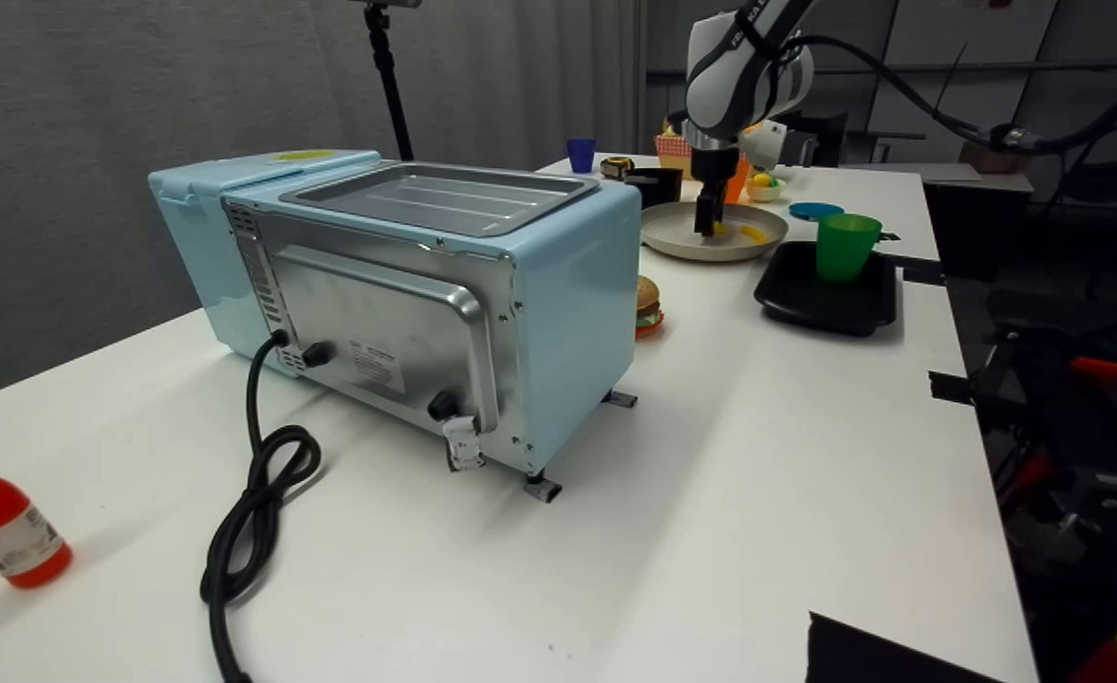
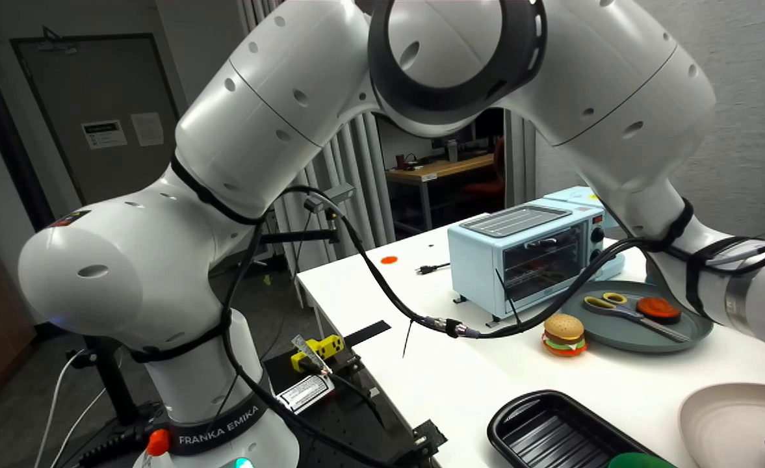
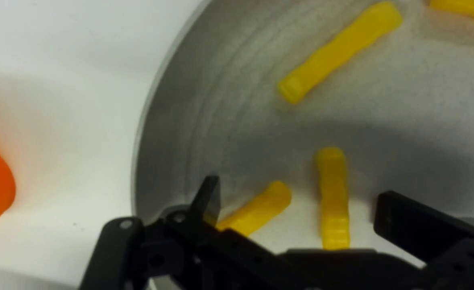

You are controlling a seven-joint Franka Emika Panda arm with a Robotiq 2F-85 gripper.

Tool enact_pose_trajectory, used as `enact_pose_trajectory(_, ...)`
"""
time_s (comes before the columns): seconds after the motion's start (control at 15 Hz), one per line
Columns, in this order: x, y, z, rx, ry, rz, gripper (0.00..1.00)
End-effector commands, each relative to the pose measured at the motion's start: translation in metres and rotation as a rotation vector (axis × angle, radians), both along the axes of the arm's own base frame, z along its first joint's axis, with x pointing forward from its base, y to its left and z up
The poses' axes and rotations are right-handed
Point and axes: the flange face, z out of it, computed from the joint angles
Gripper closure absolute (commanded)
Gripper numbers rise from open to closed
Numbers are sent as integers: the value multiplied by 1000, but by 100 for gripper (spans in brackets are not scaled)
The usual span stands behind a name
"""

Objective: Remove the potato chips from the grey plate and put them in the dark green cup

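At left in an exterior view, blue toaster oven (image 1: 397, 304); next, grey plate (image 1: 677, 233) bearing potato chips (image 3: 334, 197), my gripper (image 1: 709, 229) low over it, jaws parted, two chips showing between; right, green cup (image 1: 843, 249) in black tray (image 1: 791, 275).

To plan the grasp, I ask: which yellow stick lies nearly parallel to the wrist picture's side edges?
The right stick between the jaws of the open gripper; the left stick and upper stick slant, the corner stick runs nearly crosswise.
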Motion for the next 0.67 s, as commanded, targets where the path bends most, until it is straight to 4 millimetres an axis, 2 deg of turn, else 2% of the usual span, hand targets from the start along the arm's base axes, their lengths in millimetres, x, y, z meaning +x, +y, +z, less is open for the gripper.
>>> enact_pose_trajectory(0.0, 12, -4, -7, 13, 3, 16, 6)
enact_pose_trajectory(0.07, 13, -4, -5, 13, 2, 18, 19)
enact_pose_trajectory(0.6, 22, -10, 4, 3, -20, 24, 78)
